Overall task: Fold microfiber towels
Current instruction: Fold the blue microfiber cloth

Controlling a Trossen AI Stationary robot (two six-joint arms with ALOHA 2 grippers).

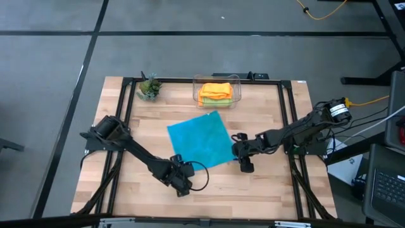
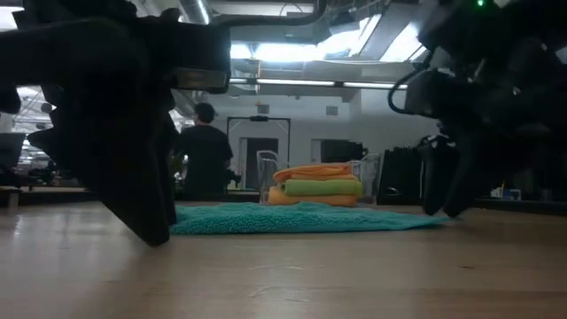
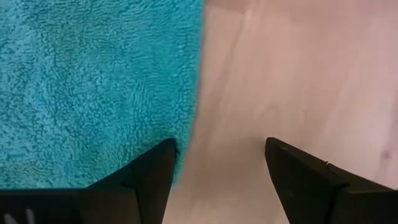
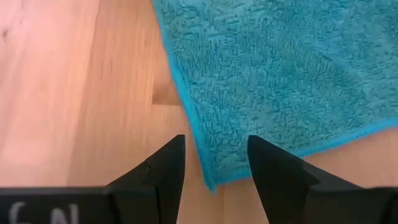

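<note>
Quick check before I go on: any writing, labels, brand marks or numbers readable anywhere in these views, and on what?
Right claw, its body in the right wrist view: white marks at the picture's edge, cut off, not readable.
Left claw, its body in the left wrist view: a trace of white marks, cut off, not readable.
Teal towel, folded towels in the clear bin, potted plant, table: no text.

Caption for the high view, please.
Teal towel spread flat on table; left gripper and right gripper open at its near corners.
</note>
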